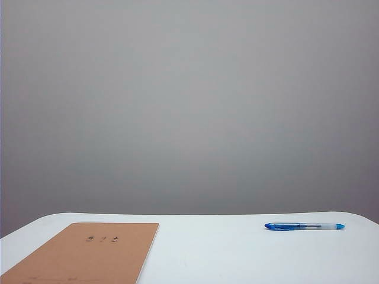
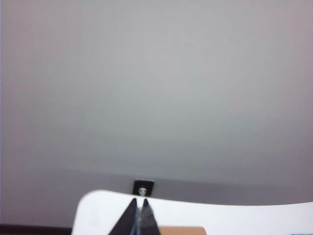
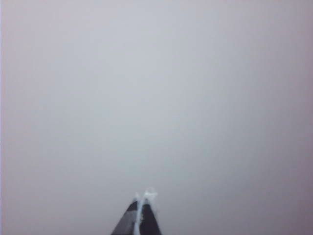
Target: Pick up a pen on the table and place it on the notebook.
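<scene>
We show the left tool point(image 2: 139, 205) at the lower centre of the left wrist view, its two dark fingers pressed together to a point with nothing between them; it hangs above the near part of the white bench point(image 2: 234, 215) and touches nothing. The right tool point(image 3: 143, 198), at the lower centre of the right wrist view, is likewise closed and empty, set against plain grey wall only. Neither tool appears in the exterior view. There we find the pen point(image 1: 304, 226) lying flat on the bench point(image 1: 225, 248) at the lower right of the frame, its long axis running almost straight across the picture, dark blue cap end toward the left and light blue tip toward the right. The notebook point(image 1: 95, 254) lies flat at the lower left, well apart from the pen, its tan cover bearing small dark characters near the far edge; a strip of the notebook point(image 2: 181, 230) also shows at the bottom edge of the left wrist view.
</scene>
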Controlling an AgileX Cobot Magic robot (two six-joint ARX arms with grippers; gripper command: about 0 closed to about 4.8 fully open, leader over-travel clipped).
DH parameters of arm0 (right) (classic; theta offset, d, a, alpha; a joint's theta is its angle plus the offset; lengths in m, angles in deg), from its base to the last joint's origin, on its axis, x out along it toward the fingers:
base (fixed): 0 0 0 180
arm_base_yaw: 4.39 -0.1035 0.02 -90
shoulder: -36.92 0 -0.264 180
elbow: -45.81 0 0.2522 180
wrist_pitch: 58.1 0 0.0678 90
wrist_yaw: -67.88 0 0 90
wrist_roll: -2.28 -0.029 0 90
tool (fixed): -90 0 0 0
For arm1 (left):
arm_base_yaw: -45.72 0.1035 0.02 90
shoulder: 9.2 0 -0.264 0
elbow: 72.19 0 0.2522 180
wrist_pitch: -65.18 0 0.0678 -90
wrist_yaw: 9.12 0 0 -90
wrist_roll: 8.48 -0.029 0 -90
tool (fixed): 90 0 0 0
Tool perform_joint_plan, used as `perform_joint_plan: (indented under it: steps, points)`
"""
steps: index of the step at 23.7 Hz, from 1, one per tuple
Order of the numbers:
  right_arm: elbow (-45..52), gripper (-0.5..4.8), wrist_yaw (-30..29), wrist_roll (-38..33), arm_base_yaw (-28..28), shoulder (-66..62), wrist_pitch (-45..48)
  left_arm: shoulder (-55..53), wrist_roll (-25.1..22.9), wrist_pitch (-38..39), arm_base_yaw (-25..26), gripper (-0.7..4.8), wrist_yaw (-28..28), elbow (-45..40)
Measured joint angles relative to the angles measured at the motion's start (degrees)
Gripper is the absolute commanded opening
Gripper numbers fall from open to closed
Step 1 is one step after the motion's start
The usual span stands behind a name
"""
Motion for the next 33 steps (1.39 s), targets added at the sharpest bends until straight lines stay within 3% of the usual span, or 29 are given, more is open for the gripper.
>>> perform_joint_plan:
  steps: [3,5,7,10,14,15,18,23,28,30,32,33]
  points:
    - [-8.0,-0.08,-2.5,1.9,2.8,-10.2,-0.6,-10.5,-2.2,0.2,0.0,-0.05,0.0,9.3]
    - [-17.6,-0.08,-9.1,5.7,6.1,-22.2,-0.5,-19.1,-3.6,0.9,0.0,-0.05,0.7,15.2]
    - [-21.5,-0.06,-12.1,8.2,7.6,-27.9,0.0,-24.6,-5.2,2.1,0.0,-0.05,1.7,18.2]
    - [-32.8,-0.06,-19.4,11.8,13.0,-45.1,-0.1,-35.6,-10.8,8.3,0.0,-0.05,1.6,24.0]
    - [-47.3,-0.06,-36.7,12.3,17.6,-66.3,-4.5,-45.5,-12.4,13.2,-0.6,-0.05,1.5,29.8]
    - [-49.3,-0.05,-38.1,12.3,17.6,-69.1,-5.7,-46.2,-12.9,13.6,-1.4,-0.05,1.4,30.1]
    - [-59.2,-0.05,-42.4,13.4,17.4,-81.8,-14.6,-47.9,-16.6,8.4,-4.9,-0.05,-0.9,31.1]
    - [-71.1,-0.02,-52.0,21.1,16.5,-91.5,-23.6,-51.2,-17.5,2.9,-12.3,-0.05,-3.1,34.5]
    - [-80.0,0.14,-53.3,39.0,15.6,-100.8,-37.4,-59.0,-18.4,2.1,-17.3,-0.05,-3.6,38.0]
    - [-81.3,0.14,-50.7,45.4,14.5,-104.5,-43.9,-60.8,-19.0,2.5,-18.4,-0.05,-3.5,38.0]
    - [-81.6,0.34,-44.3,55.8,10.3,-109.2,-50.2,-62.2,-19.0,2.6,-18.6,-0.05,-2.5,38.0]
    - [-81.6,0.57,-43.2,57.8,8.9,-110.6,-51.2,-62.5,-19.0,2.6,-18.6,-0.05,-2.3,38.0]
